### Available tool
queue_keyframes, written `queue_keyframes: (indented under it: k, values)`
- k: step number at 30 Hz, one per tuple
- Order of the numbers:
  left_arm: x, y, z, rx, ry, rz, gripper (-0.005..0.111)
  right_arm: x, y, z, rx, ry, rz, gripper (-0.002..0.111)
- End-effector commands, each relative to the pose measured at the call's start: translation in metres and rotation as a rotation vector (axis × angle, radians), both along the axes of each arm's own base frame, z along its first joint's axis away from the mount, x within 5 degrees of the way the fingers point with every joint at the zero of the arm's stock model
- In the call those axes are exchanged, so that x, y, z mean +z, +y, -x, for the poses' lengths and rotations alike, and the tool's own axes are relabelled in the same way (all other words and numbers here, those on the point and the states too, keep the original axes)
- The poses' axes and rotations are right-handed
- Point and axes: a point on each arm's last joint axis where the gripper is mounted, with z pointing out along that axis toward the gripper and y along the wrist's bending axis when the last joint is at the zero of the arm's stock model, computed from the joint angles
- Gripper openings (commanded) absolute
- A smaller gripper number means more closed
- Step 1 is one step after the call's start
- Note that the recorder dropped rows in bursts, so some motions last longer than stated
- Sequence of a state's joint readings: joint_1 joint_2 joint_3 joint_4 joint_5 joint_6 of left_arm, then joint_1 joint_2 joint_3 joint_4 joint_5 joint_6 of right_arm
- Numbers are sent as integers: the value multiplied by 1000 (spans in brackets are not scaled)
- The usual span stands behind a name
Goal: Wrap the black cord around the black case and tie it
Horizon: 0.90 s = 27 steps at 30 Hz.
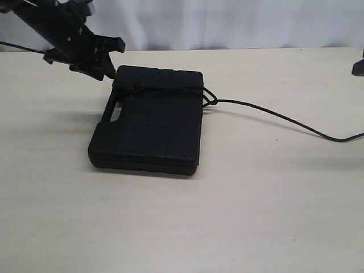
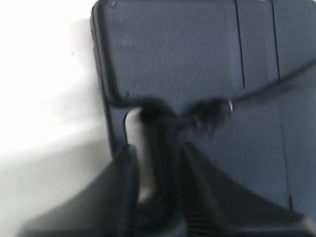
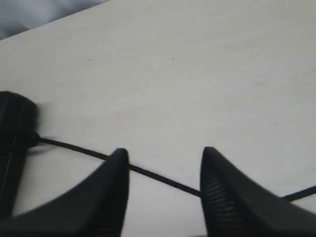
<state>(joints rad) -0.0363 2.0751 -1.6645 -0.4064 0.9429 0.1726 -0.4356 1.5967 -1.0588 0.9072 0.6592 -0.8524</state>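
The black case (image 1: 148,128) lies flat in the middle of the table, its handle cut-out (image 2: 133,129) toward the left. The black cord (image 1: 170,89) crosses the case's far end, with a knotted clump (image 1: 136,88) near the handle, loops at the right edge (image 1: 211,102) and trails right over the table (image 1: 284,118). My left gripper (image 1: 107,59) hovers above the case's far left corner, jaws apart. In its blurred wrist view the gripper (image 2: 158,153) frames the handle and the knot (image 2: 212,111). My right gripper (image 3: 165,154) is open above the cord (image 3: 158,176) on the table.
The pale tabletop (image 1: 239,216) stretches wide in front of and to the right of the case. A white curtain (image 1: 227,23) hangs behind the table's far edge. Only a dark bit of the right arm (image 1: 358,67) shows at the right edge.
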Motion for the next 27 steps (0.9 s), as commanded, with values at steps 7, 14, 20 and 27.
queue_keyframes:
  k: [7, 14, 20, 27]
  values:
    - [53, -3, 52, -134, 131, -41, 0, 30, 39, 42, 125, 321, 188, 5]
    - [75, -14, 138, -182, 58, -100, 0, 46, 81, 82, 190, 321, 336, 5]
    - [102, -3, 208, -148, -231, -119, 0, 69, 108, 140, 243, 59, 440, 5]
    - [125, 10, 294, -65, -765, -113, 0, 69, 119, 211, 274, -416, 463, 5]
